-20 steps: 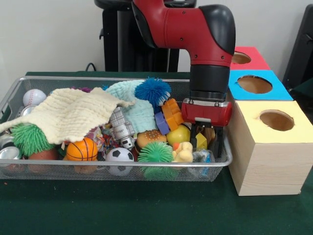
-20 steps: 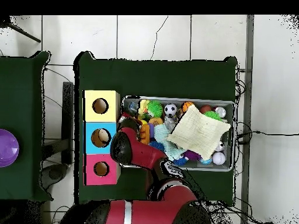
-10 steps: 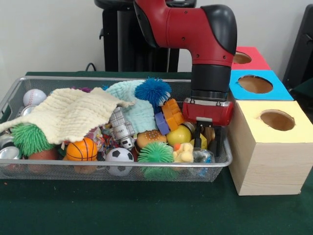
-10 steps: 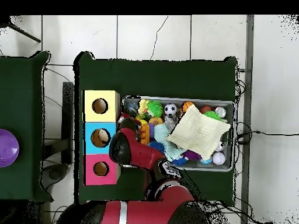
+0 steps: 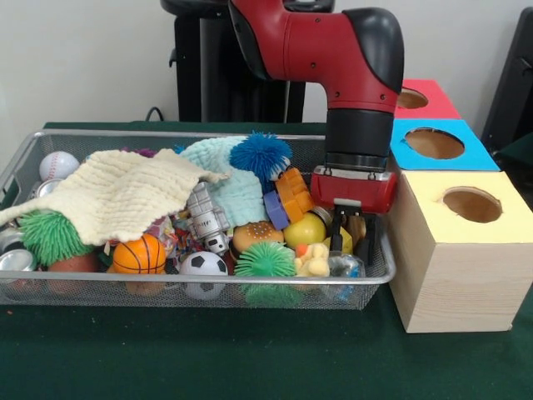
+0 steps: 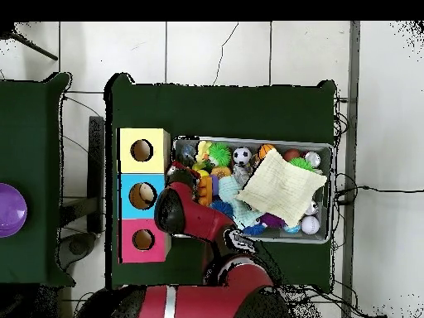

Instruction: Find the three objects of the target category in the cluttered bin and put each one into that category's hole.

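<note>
One gripper [image 5: 353, 230] on the red and black arm [image 5: 333, 50] sits low in the right end of the wire mesh bin [image 5: 50, 293], its black fingers [image 5: 337, 232] spread moderately and pointing down, nothing clearly clamped between them; a small yellow block [image 5: 345, 240] shows between the fingers but I cannot tell if they touch it. Just beside the gripper, on the side away from the boxes: yellow ball [image 5: 305, 228], orange toy [image 5: 293, 192] with a purple block [image 5: 275, 209] next to it, rubber duck [image 5: 313, 260] and a crumpled clear wrapper [image 5: 344, 267] at the bin's front rim. Further along: burger toy [image 5: 256, 235], green spiky ball [image 5: 265, 260], soccer ball [image 5: 203, 265], grey robot figure [image 5: 206, 216], blue spiky ball [image 5: 260, 155] atop a teal knit hat [image 5: 237, 193]. A cream cloth [image 5: 117, 193] drapes over the middle of the pile, basketball [image 5: 139, 254] under its front edge, another green spiky ball [image 5: 52, 236] and a baseball [image 5: 57, 165] at the far end. Three boxes stand in a row touching the bin's right end: yellow box [image 5: 454, 250] nearest the camera, blue box [image 5: 434, 144] behind it, red box [image 5: 420, 98] last, each with a round hole on top. All sits on the green-covered counter [image 5: 250, 350]. In the overhead view the arm [image 6: 195, 217] reaches over the bin [image 6: 324, 233] end next to the blue box [image 6: 142, 195], gripper hidden below it; a purple bowl [image 6: 12, 209] rests on a separate counter well apart.
</note>
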Controlling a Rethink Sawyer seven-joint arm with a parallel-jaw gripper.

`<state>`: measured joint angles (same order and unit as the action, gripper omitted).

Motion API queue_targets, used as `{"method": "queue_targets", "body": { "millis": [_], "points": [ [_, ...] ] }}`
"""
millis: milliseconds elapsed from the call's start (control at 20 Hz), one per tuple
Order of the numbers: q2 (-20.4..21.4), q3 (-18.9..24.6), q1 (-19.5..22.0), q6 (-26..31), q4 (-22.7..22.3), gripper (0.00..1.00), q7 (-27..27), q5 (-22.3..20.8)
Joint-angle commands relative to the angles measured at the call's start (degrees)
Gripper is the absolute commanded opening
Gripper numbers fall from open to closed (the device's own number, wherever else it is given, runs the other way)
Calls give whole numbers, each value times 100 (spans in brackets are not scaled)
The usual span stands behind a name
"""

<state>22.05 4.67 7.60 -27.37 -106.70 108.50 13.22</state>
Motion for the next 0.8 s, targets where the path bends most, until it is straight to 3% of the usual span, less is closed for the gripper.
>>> {"method": "queue_targets", "body": {
  "millis": [50,350,750,800],
  "points": [
    [-196,11,-236,-319,537,0,1079,378],
    [284,-308,-548,148,330,0,876,608],
    [954,-318,-559,2157,110,0,538,454],
    [1051,-338,-560,2655,97,0,494,457]
  ]
}}
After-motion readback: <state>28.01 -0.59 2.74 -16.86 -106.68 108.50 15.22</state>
